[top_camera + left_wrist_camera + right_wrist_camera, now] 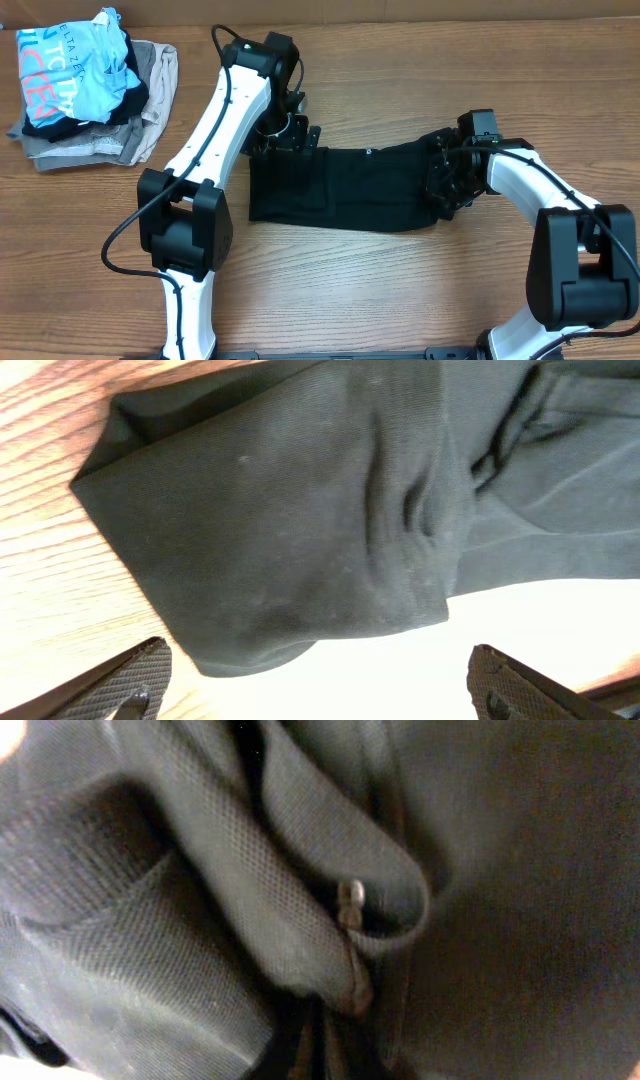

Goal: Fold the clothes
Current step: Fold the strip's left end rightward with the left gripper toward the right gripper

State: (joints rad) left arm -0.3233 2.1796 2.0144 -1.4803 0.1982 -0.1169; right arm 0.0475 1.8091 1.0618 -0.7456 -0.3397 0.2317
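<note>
Across the middle of the worktop, a black garment, laid out as a wide flat band, left edge fairly straight, right end bunched into dark folds. At the band's upper left corner, the left claw, right at the cloth's edge. From the left wrist, fingers wide apart at the bottom of the frame, a folded corner of the black garment ahead of them, nothing pinched between the pads, pale wood grain to the side. At the crumpled right end, the right claw, sunk among the folds. From the right wrist, mostly the black garment pressed close to the lens, rolled and creased, with a small metallic bit (a snap or a zip pull, hard to say which) at one fold. Fingers at the cloth there, nearly shut. In the worktop's back left corner, well apart from both arms, a heap of other clothes: a light blue shirt with lettering on top, grey and beige pieces beneath.
</note>
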